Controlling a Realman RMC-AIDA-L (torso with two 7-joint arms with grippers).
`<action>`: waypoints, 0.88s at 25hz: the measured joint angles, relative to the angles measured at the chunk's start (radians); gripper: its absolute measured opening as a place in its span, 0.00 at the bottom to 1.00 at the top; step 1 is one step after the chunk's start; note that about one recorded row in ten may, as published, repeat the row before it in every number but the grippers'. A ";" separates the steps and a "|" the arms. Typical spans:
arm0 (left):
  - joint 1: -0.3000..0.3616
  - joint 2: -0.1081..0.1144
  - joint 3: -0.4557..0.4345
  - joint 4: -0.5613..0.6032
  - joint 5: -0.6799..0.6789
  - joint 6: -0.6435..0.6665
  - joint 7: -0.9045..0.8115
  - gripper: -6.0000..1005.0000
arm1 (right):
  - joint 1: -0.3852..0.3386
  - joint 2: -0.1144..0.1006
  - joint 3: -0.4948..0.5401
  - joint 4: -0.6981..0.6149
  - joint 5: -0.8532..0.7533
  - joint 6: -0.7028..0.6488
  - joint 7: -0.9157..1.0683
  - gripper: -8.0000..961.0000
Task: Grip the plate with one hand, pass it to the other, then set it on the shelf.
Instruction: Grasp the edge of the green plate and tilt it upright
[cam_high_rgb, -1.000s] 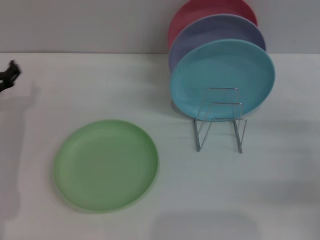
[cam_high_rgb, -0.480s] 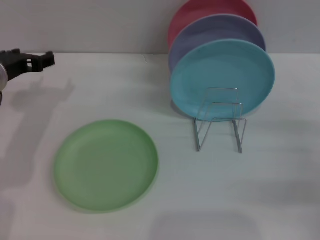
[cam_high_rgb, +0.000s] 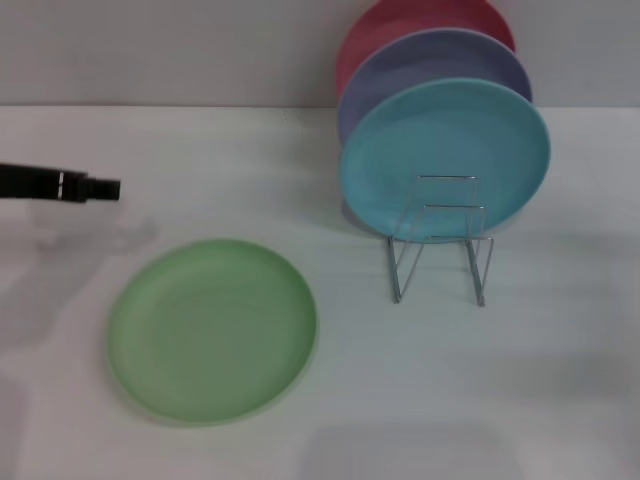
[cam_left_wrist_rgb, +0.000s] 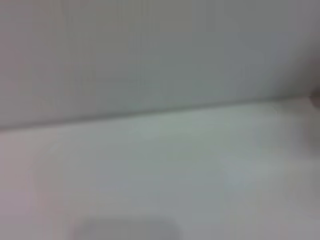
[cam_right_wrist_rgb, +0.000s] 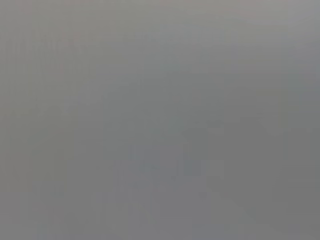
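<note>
The light green plate (cam_high_rgb: 212, 330) lies flat on the white table at the front left in the head view. The silver wire shelf (cam_high_rgb: 441, 250) stands to its right, with its front slots bare. My left gripper (cam_high_rgb: 104, 188) reaches in from the left edge, above and behind the plate's left side, apart from it; I see it edge-on. The left wrist view shows only bare table and wall. My right gripper is out of view; the right wrist view shows plain grey.
A turquoise-blue plate (cam_high_rgb: 445, 160), a lavender plate (cam_high_rgb: 432, 62) and a red plate (cam_high_rgb: 420, 20) stand upright in the back of the shelf. A grey wall runs along the table's far edge.
My left gripper has moved in from the far left edge, rightward toward the green plate. The plates and shelf have not moved.
</note>
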 joint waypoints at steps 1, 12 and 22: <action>-0.007 0.000 -0.017 0.006 0.002 -0.049 -0.006 0.78 | 0.005 0.000 0.000 -0.007 0.000 0.000 0.000 0.62; -0.061 -0.004 -0.033 0.012 0.092 -0.353 -0.192 0.77 | 0.059 -0.006 0.044 -0.085 0.002 0.029 0.000 0.62; -0.089 -0.004 0.006 -0.074 0.094 -0.389 -0.274 0.76 | 0.079 -0.025 0.043 -0.118 0.002 0.058 0.000 0.62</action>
